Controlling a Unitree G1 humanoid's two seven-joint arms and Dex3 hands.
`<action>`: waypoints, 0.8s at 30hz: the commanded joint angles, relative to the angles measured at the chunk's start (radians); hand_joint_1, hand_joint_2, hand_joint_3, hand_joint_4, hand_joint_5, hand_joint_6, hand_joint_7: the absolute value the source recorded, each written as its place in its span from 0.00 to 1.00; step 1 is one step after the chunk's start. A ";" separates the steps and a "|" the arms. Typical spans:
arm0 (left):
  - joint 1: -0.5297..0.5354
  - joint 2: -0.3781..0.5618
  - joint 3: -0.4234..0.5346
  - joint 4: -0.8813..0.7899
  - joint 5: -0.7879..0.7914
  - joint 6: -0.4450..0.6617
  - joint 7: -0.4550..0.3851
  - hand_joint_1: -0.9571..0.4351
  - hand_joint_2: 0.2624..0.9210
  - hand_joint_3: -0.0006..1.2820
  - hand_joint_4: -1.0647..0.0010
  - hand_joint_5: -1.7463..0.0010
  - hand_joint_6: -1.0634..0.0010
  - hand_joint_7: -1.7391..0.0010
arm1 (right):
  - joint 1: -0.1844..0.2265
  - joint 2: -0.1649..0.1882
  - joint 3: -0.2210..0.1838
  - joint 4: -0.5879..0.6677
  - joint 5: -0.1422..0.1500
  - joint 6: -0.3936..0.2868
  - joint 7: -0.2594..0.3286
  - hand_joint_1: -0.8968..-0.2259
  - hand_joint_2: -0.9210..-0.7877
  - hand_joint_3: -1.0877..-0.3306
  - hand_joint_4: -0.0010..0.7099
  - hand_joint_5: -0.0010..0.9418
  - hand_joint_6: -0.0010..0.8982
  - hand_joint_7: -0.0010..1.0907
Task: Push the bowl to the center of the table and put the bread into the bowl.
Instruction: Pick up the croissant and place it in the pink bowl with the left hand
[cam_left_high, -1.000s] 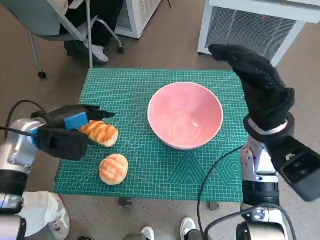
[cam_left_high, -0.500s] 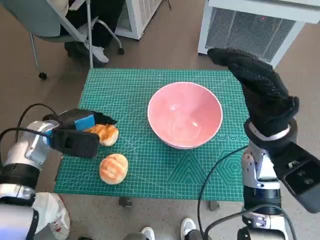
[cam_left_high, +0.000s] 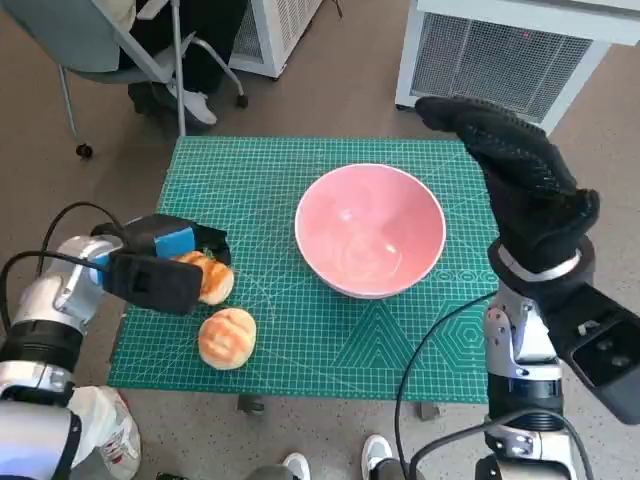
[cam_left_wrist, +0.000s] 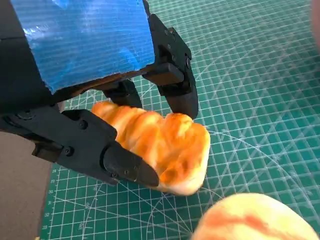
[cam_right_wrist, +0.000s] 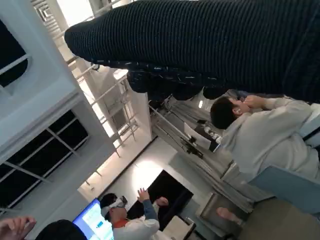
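The pink bowl (cam_left_high: 370, 230) stands near the middle of the green mat (cam_left_high: 300, 160). A long striped bread (cam_left_high: 210, 278) lies on the mat at its left. My left hand (cam_left_high: 160, 262) sits over it. In the left wrist view the bread (cam_left_wrist: 165, 145) lies between the thumb (cam_left_wrist: 100, 150) and the fingers (cam_left_wrist: 177, 95), both touching it, and it still rests on the mat. A round bread (cam_left_high: 227, 338) (cam_left_wrist: 250, 220) lies just nearer me. My right hand (cam_left_high: 520, 170) is raised beside the bowl's right rim, fingers stretched out, holding nothing.
A chair (cam_left_high: 100, 40) and a person's shoe (cam_left_high: 195, 105) are beyond the table's far left corner. White units (cam_left_high: 510, 50) stand behind it. Feet (cam_left_high: 295, 465) show at the near edge. The right wrist view shows people (cam_right_wrist: 260, 130) in the room.
My left hand has moved a little to the right and lowered onto the long bread, its fingers closing round it; the bread shifted slightly. The right hand and the bowl have hardly moved.
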 joint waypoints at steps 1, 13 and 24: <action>-0.050 0.036 0.080 -0.099 -0.088 -0.025 -0.018 0.69 1.00 0.08 0.49 0.24 0.34 0.38 | 0.022 -0.004 -0.001 -0.008 0.005 0.015 -0.011 0.49 0.00 0.40 0.29 0.05 0.00 0.66; -0.184 -0.033 0.183 -0.246 -0.212 -0.034 0.002 0.69 1.00 0.08 0.49 0.25 0.36 0.36 | 0.017 -0.007 -0.002 0.001 0.003 0.012 -0.012 0.47 0.00 0.40 0.07 0.39 0.00 0.65; -0.305 -0.163 0.120 -0.208 -0.163 -0.111 0.048 0.69 1.00 0.09 0.47 0.31 0.39 0.29 | 0.020 -0.008 0.000 -0.005 0.003 0.011 -0.011 0.48 0.00 0.41 0.00 0.52 0.00 0.64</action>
